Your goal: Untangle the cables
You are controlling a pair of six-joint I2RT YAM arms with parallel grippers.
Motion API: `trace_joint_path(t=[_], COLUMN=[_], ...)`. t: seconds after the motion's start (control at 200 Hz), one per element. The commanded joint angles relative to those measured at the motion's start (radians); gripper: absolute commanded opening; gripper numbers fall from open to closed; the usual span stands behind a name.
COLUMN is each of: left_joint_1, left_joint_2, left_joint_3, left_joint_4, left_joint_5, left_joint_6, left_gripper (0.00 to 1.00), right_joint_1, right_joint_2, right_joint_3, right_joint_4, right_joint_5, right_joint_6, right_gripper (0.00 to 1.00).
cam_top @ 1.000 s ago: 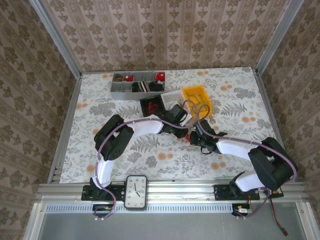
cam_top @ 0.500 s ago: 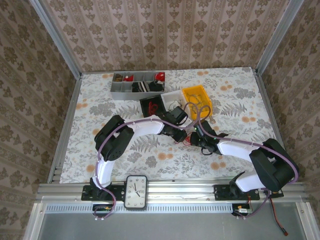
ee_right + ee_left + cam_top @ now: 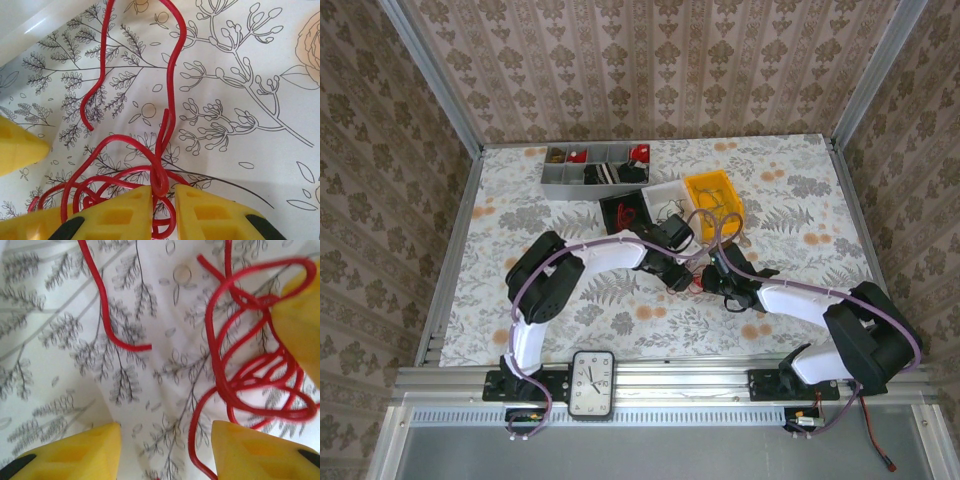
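A tangled clump of red cable (image 3: 697, 279) lies on the floral tablecloth between the two grippers. In the right wrist view my right gripper (image 3: 162, 200) is shut on a loop of the red cable (image 3: 161, 175), with the rest of the clump (image 3: 95, 190) bunched to the left of its fingers. My left gripper (image 3: 167, 450) stands open low over the cloth. The red cable clump (image 3: 250, 375) lies just off its right finger (image 3: 260, 450), one strand running into the gap. A loose red end (image 3: 107, 325) curls away to the left.
Behind the grippers stand a yellow bin (image 3: 713, 195), a white bin (image 3: 665, 192) with dark wires, a black bin (image 3: 620, 210) and a grey divided tray (image 3: 595, 172). A clock (image 3: 592, 383) sits at the near edge between the arm bases.
The left gripper has moved toward the near edge, closer to the red clump. The right gripper has stayed on the clump, shifting only slightly.
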Motion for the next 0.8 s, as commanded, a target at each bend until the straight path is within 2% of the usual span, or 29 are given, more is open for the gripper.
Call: trace_joint_path(t=[0.0, 0.095, 0.235, 0.315, 0.395, 0.555, 0.665, 0.8], left_joint_1=[-0.014, -0.014, -0.021, -0.035, -0.043, -0.035, -0.012, 0.016], left_joint_2=[-0.045, -0.051, -0.012, -0.007, -0.034, -0.133, -0.209, -0.225], left_joint_3=[-0.04, -0.049, -0.027, -0.027, -0.052, -0.112, -0.16, -0.154], left_joint_4=[-0.141, -0.143, -0.133, -0.099, -0.036, 0.076, 0.171, 0.216], left_joint_5=[0.023, 0.036, -0.004, -0.036, -0.089, -0.138, -0.109, 0.019], left_joint_6=[0.047, 0.056, 0.031, 0.027, 0.032, 0.067, 0.091, 0.109], left_gripper=[0.51, 0.46, 0.39, 0.39, 0.47, 0.49, 0.51, 0.52], right_joint_1=[0.004, 0.004, 0.004, 0.004, 0.004, 0.004, 0.004, 0.004], right_joint_2=[-0.016, -0.013, -0.002, -0.003, -0.013, -0.021, -0.017, -0.011], right_joint_3=[-0.018, -0.018, -0.013, -0.013, -0.019, -0.023, -0.026, -0.021], right_joint_4=[-0.032, -0.029, -0.028, -0.025, -0.023, -0.023, -0.021, -0.018], right_joint_5=[0.063, 0.063, 0.065, 0.062, 0.061, 0.066, 0.063, 0.062], right_joint_6=[-0.001, 0.0, 0.004, 0.0, 0.0, -0.002, 0.001, 0.001], right_gripper=[0.19, 0.19, 0.18, 0.18, 0.18, 0.18, 0.18, 0.18])
